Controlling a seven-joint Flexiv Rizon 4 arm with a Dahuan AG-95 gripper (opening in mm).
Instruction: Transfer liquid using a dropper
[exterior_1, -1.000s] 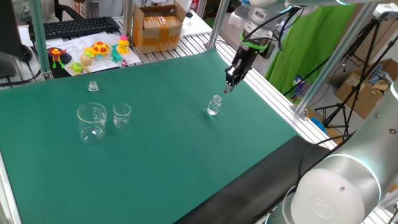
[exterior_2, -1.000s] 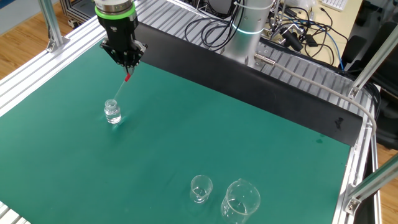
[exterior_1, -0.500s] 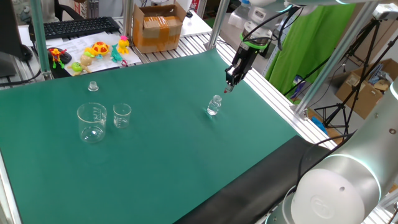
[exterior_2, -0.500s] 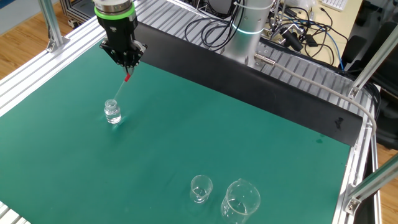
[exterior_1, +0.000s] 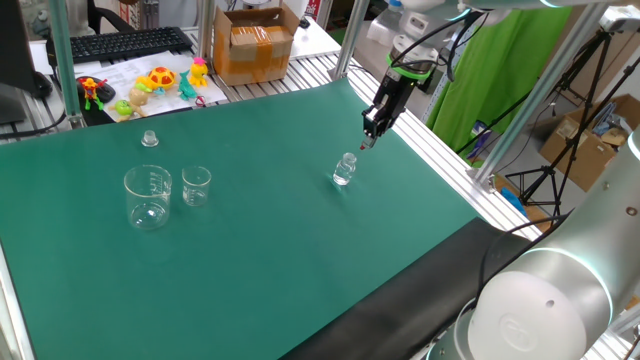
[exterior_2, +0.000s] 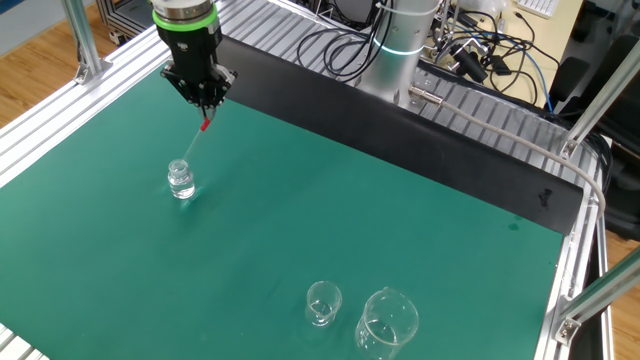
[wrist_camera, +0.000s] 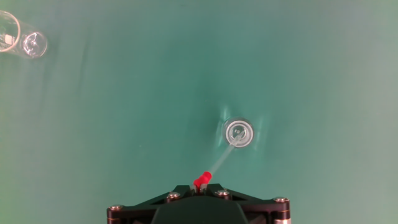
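The arm (exterior_2: 400, 40) is built from smooth silver-white cylindrical links. Its upright base column carries a pale green ring near the top. A large rounded silver link (exterior_1: 545, 300) fills the lower right corner of one fixed view. The wrist is silver, with a bright green band (exterior_2: 184, 22) directly above the end effector (exterior_2: 201, 96). The end effector is black and tapers downward to narrow fingers. In the hand view its black housing (wrist_camera: 199, 210) shows silver screws along the upper edge. Black cables (exterior_1: 425, 42) loop beside the wrist.
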